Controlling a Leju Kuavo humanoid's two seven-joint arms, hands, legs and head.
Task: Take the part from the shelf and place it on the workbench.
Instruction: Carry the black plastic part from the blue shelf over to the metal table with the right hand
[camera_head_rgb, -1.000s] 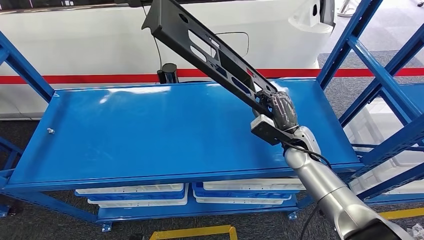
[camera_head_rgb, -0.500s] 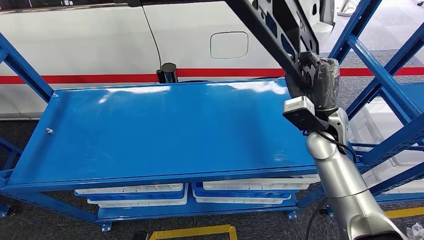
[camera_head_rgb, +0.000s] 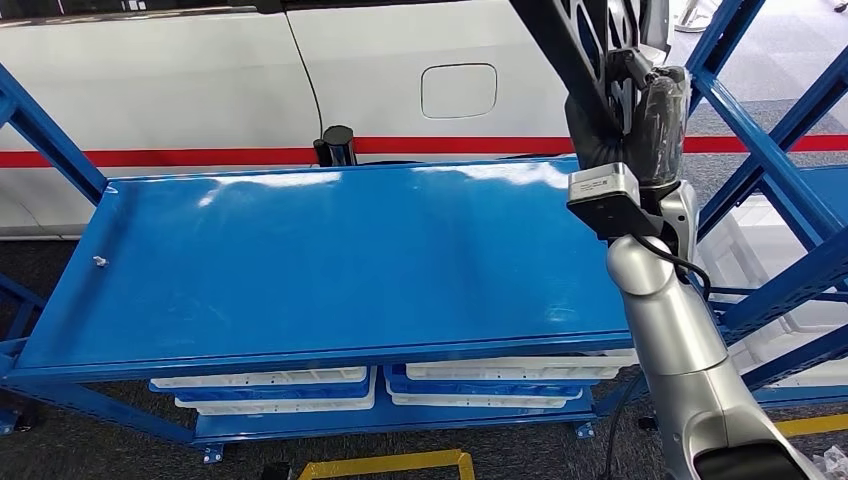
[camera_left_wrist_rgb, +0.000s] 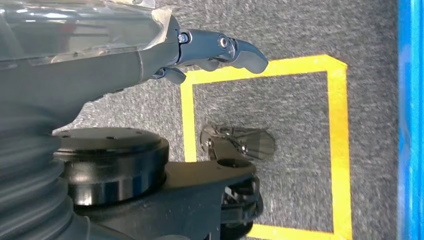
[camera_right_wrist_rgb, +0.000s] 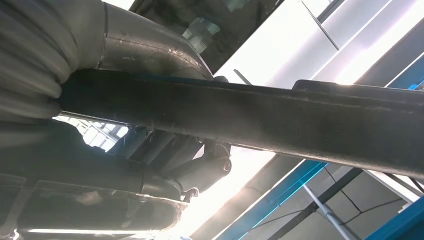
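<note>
Part (camera_head_rgb: 575, 40) higher, within right hand (camera_head_rgb: 655, 110) fingers (camera_right_wrist_rgb: 205, 170)

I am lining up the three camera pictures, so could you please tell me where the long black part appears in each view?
Head view: the black part rises from the right hand towards the top edge, right of centre.
Left wrist view: the part is not in it; the left hand hangs over grey floor.
Right wrist view: the part is a dark bar crossing the picture, gripped by the right hand.
Shared landmark: the blue shelf frame.
</note>
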